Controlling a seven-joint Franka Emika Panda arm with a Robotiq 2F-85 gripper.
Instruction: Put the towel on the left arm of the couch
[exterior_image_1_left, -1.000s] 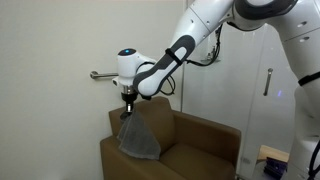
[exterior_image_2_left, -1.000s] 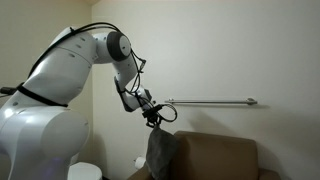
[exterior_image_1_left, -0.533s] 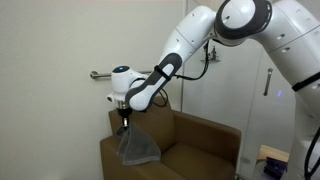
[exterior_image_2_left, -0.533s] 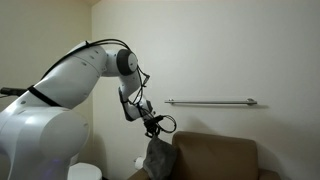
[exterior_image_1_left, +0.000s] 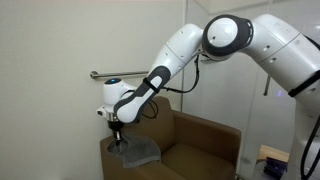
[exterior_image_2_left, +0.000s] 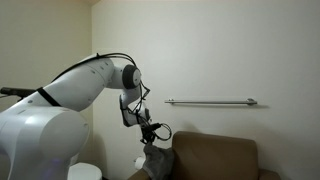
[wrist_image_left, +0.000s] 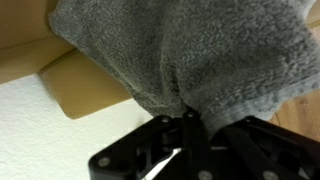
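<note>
Rail (exterior_image_1_left: 98, 74) is fixed to the wall above and behind the couch (exterior_image_1_left: 195, 140) back. The pincer (exterior_image_1_left: 116, 132) hangs just over the left arm of the couch (exterior_image_1_left: 118, 170), jaws together, clamped on a bunched peak of the towel (exterior_image_1_left: 137, 152).

Towel: grey, fuzzy pile, with deep folds running into the grip in the wrist view. Its lower part is spread on the flat top of that couch arm and touches it. The pinched peak stands up off it, and one edge reaches toward the couch seat.

Couch: tan-brown, low squared back, thick boxy arms. The robot arm (exterior_image_1_left: 170, 60) slants down over the couch back from the upper right. A glass panel (exterior_image_1_left: 262, 90) stands beyond the couch's far arm. Nothing lies between pincer and couch arm but the towel itself.
</note>
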